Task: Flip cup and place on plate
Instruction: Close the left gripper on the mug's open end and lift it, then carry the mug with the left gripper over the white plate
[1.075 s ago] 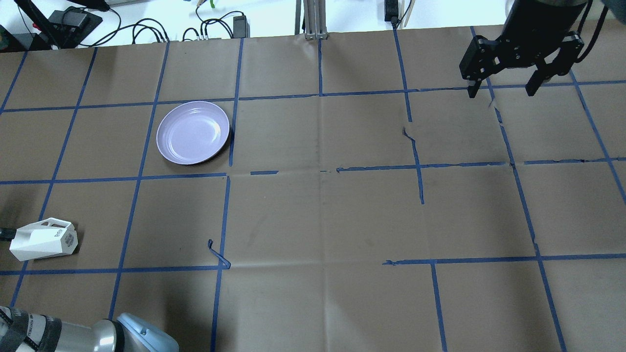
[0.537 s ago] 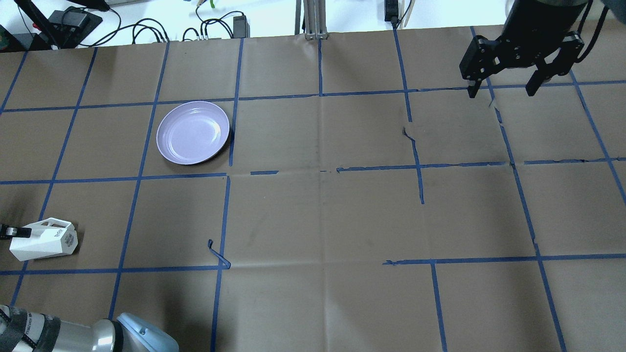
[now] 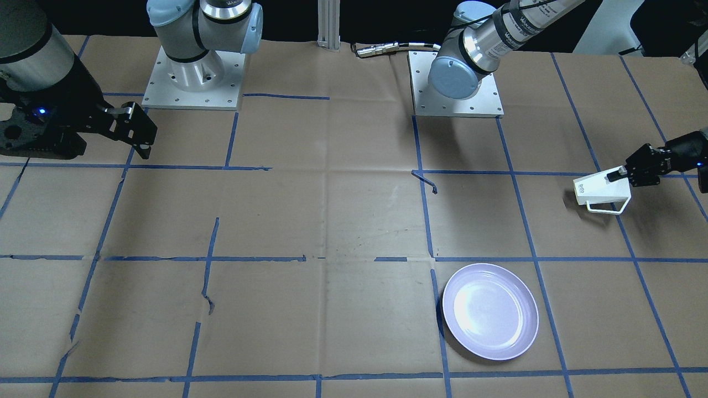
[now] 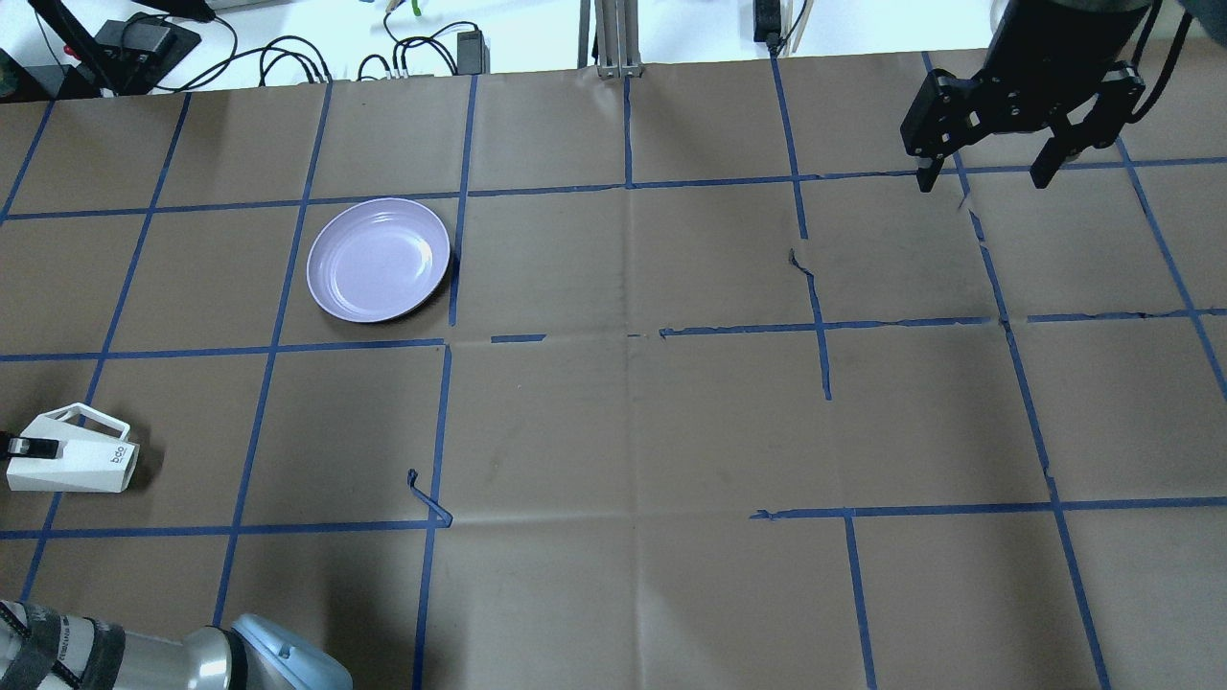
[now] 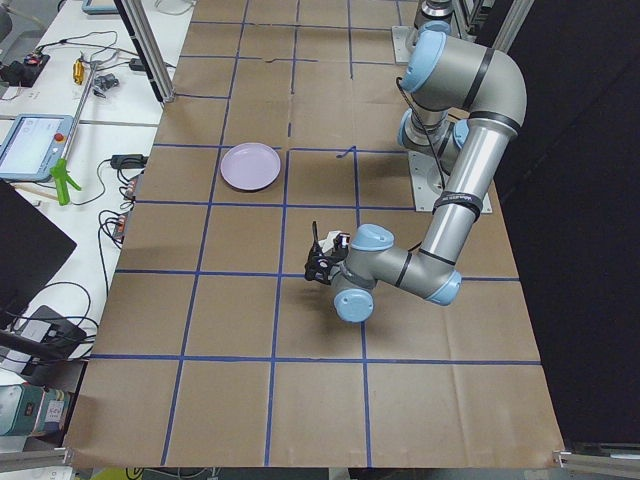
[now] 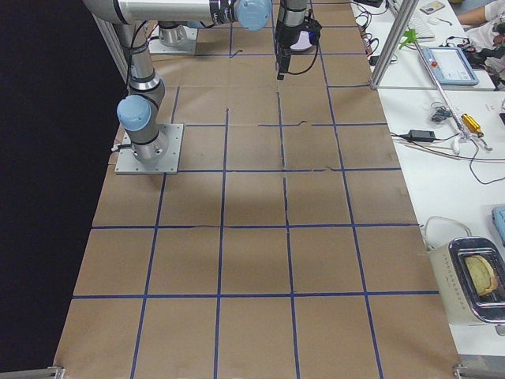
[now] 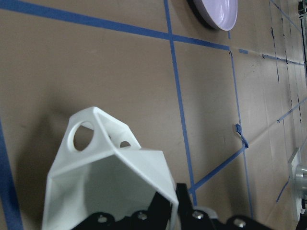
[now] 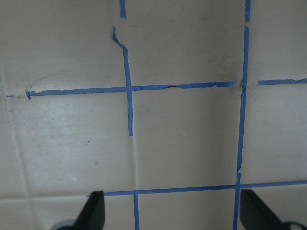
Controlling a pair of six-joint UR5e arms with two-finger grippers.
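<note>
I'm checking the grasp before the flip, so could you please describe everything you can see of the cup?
The cup is small, white and faceted, with an open angular handle and a dark logo on its base. It is tipped on its side, base toward the table's middle, handle away from the robot. The left gripper pinches its rim wall; the plate sits apart.

Brown paper covered the table, crossed by a grid of blue tape that was torn in places. One loose tape end curled up toward the near left corner. An aluminium post stood at the middle of the far edge. Black cables lay beyond the far left corner, and a metal tray beyond the far right corner.
</note>
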